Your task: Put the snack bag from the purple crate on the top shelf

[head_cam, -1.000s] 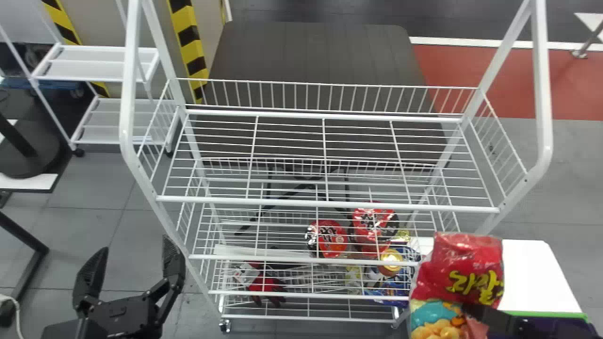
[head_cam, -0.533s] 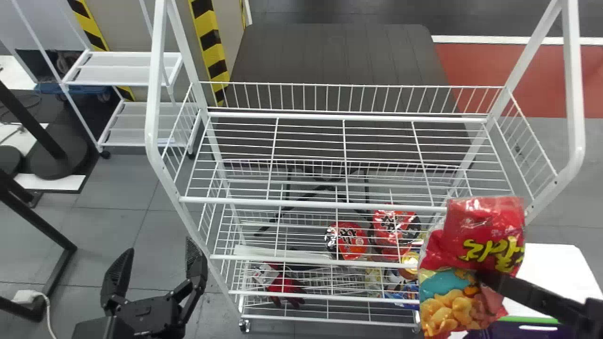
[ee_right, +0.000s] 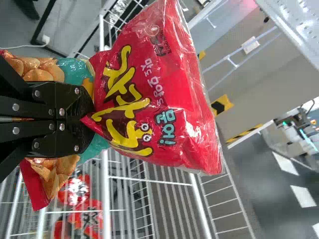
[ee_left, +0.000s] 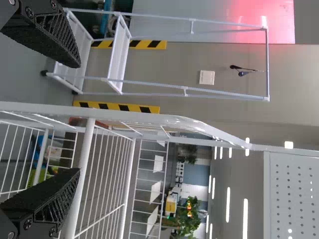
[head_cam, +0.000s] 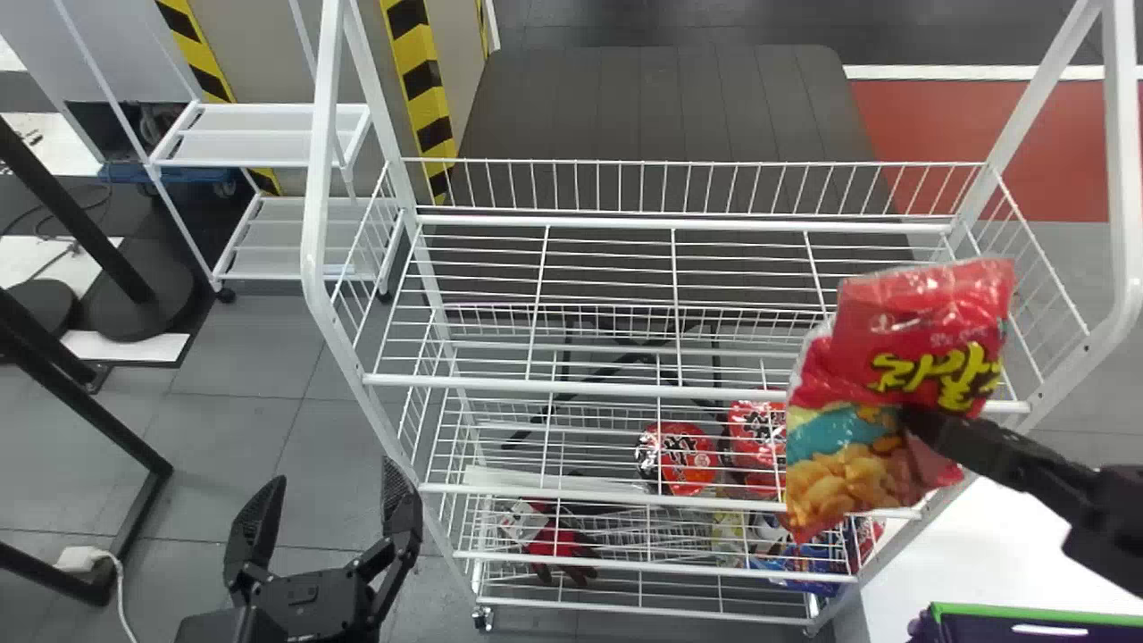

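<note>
"Where are we, near to far?"

"My left gripper (head_cam: 332,473) is parked low beside the rack, fingers spread wide and empty. My right gripper (ee_right: 89,117) is closed, pinching the bag (ee_right: 164,89) about its middle, up at the right end of the top shelf (head_cam: 446,383)."

"How would you finish it?"

"I'd lift first, so the hanging end clears the front rail (head_cam: 625,390). Then forward and a little left, off the side guard (head_cam: 1042,252); film could snag on those wires. I'd stop short of the back rail (head_cam: 625,221), lower until the wires carry the bag, and only then part the fingers, straight and slow. It'll likely sag when freed, so no squeezing harder."

"What can't you make out?"

"Nearest, the crate (head_cam: 1000,613) is cut off by the bottom edge, so I can't tell what's inside. The bag covers the rail's right part, and from the head view I can't judge whether its low end is over the shelf or short of it. It also hides some of what lies beside the red packs (head_cam: 679,457) lower down."
</note>
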